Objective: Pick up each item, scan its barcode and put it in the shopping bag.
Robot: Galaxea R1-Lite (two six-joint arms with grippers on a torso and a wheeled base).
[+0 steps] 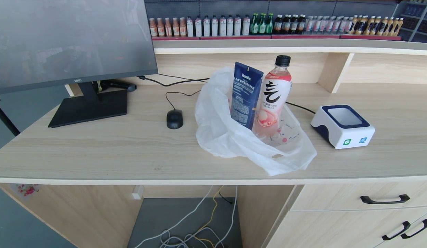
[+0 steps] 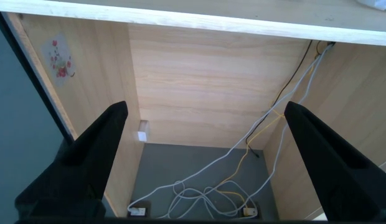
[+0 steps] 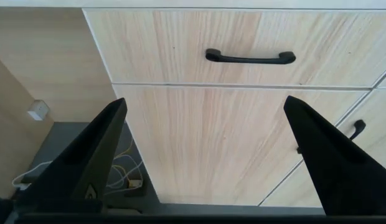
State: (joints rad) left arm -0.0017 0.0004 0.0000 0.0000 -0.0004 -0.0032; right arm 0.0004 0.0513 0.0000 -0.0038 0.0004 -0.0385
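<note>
On the bench (image 1: pixel 96 148), a monitor (image 1: pixel 68 41) stands at the left with a mouse (image 1: pixel 174 119) beside the white bag (image 1: pixel 227 137). A scanner (image 1: pixel 342 125) sits just right of the bag. A blue pouch (image 1: pixel 246 93) and a pink bottle (image 1: pixel 273 100) stand upright inside the bag, touching. The left end effector (image 2: pixel 205 168), fingers wide apart, faces the cables (image 2: pixel 205 193) under the bench. The right end effector (image 3: pixel 205 162), also spread, faces a drawer handle (image 3: pixel 250 58). Both sit below the benchtop, well apart from the bag.

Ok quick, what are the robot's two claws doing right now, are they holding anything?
Left claw: open, holding nothing.
Right claw: open, holding nothing.
</note>
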